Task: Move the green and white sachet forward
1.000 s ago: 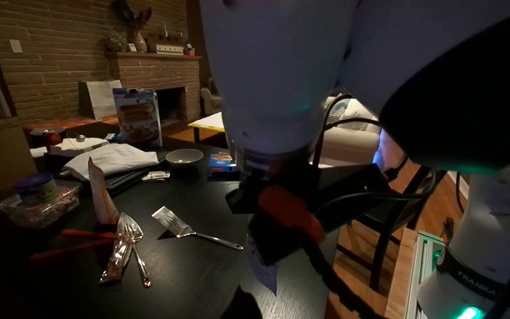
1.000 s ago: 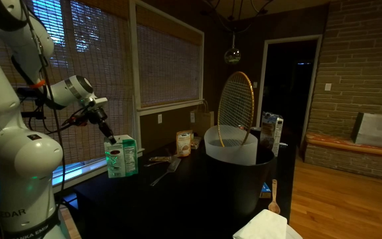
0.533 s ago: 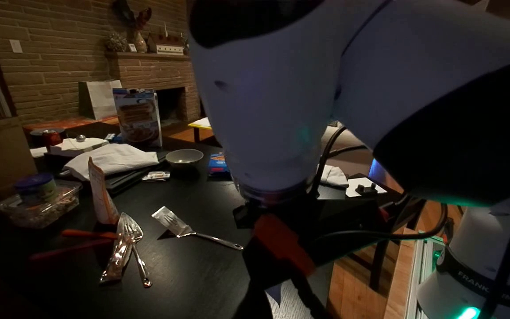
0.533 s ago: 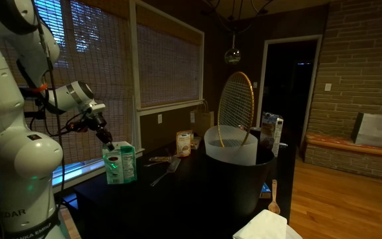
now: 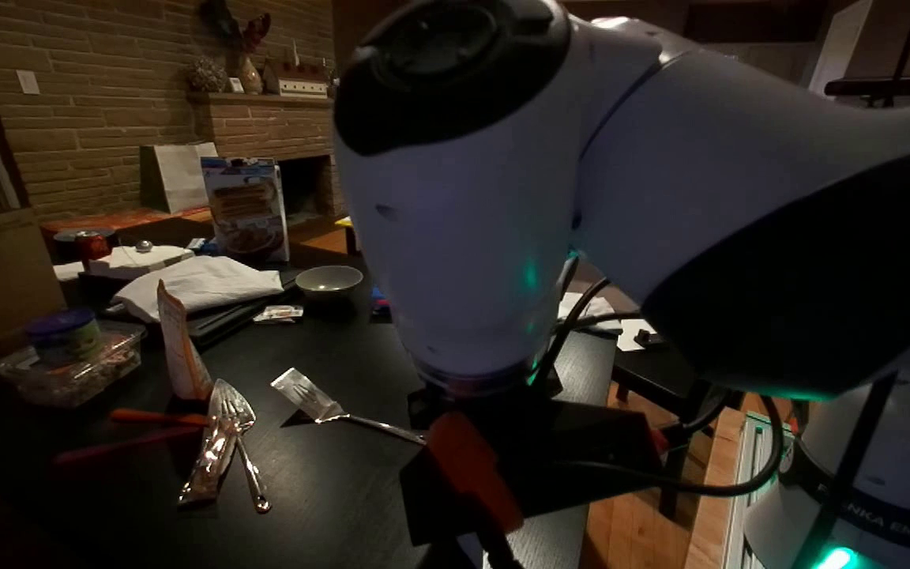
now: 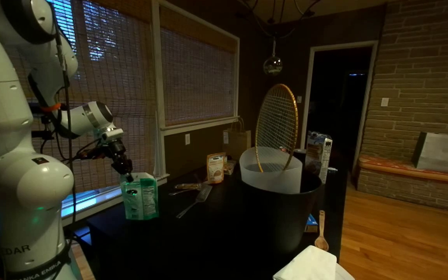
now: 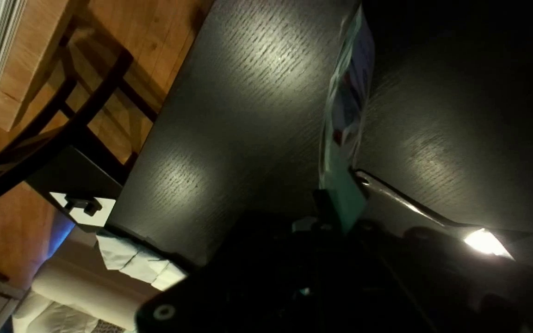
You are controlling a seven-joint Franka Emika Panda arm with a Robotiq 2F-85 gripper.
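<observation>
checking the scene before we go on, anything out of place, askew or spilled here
Yes: in an exterior view, an orange-framed racket stands head up in an open frosted white cylinder. Sports gear looks odd near kitchen things such as the slotted silver metal spatula on the black wooden table. No spill or damage stands out.
</observation>
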